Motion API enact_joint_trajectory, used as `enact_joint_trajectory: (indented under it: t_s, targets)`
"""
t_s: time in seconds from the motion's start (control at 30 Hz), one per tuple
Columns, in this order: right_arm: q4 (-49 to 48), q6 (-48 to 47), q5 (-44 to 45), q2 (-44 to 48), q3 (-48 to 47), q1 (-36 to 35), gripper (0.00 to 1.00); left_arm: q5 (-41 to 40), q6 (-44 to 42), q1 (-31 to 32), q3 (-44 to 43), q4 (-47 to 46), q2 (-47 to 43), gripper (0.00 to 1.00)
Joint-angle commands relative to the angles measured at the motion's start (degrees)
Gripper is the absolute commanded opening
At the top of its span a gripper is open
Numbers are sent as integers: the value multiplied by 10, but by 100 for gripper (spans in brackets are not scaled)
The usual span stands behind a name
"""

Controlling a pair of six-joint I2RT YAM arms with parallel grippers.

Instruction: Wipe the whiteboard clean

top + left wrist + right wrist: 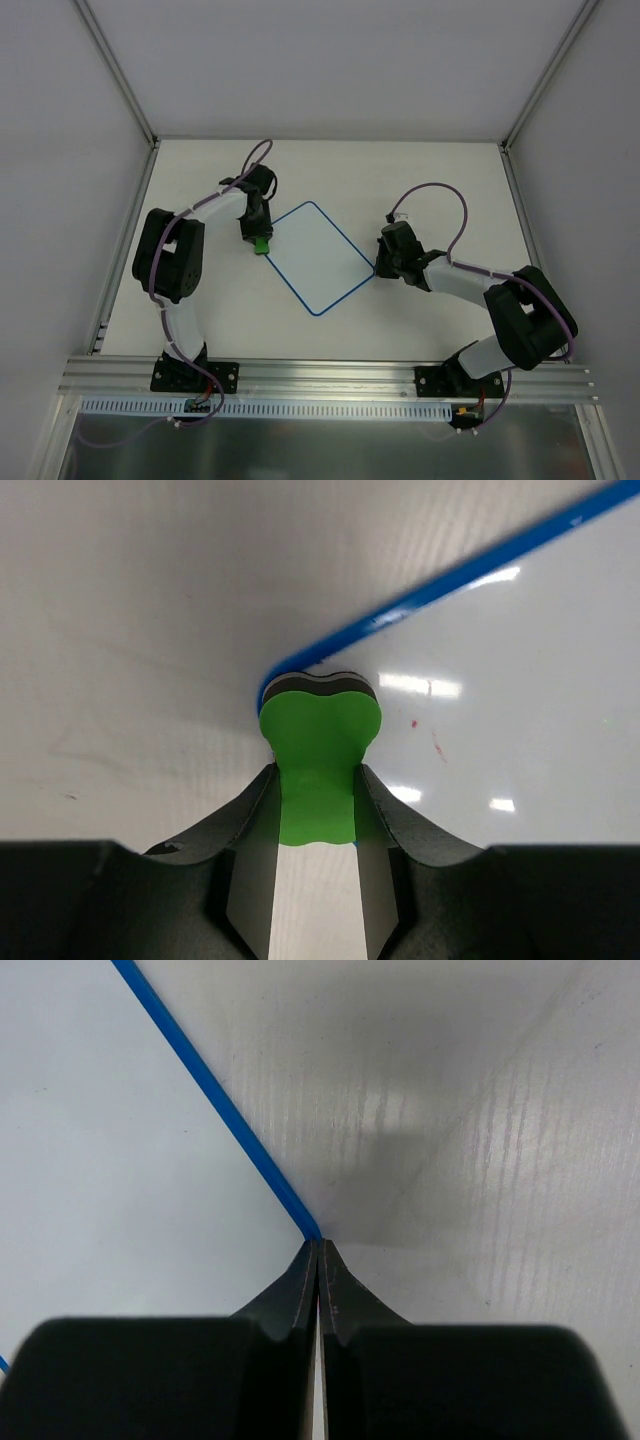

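The whiteboard [318, 258] lay flat near the middle of the table [440, 190], turned like a diamond in the overhead view, its corners pointing to 12, 3, 6 and 9 o'clock. Its white face looked clean from above.

The left gripper [258, 240] stood at the whiteboard's 9 o'clock corner. Its jaws were closed partway on a green eraser [318, 750] and pinched it at the waist, so that the foam bulged out beyond the fingertips. The eraser's dark underside sat right on the rounded blue border [450, 580] at that corner. In the left wrist view a few small red flecks [437, 745] showed on the white surface at about 3 o'clock from the eraser.

The right gripper [380, 265] stood at the opposite, 3 o'clock corner. Its jaws were pressed fully together with nothing between them. In the right wrist view the tips met the blue border where it came down from 11 o'clock, with the whiteboard to the 9 o'clock side and bare table to the 3 o'clock side.
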State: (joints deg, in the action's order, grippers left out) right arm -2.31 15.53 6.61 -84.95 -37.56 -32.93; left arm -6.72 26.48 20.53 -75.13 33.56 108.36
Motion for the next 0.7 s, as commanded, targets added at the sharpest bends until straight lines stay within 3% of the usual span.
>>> enact_joint_trajectory:
  t_s: [0.0,0.17,0.4,0.67]
  targets:
    - [49,-16,16,-5,22,6,0,-43,-22,-29,-19,13,24,0]
    - [49,-16,15,-5,22,6,0,-24,-36,-34,-51,21,55,0]
    - [48,-15,13,-10,20,6,0,-15,-39,20,-55,21,81,0]
    - [46,-13,11,-11,21,5,0,30,-6,170,-50,26,118,0]
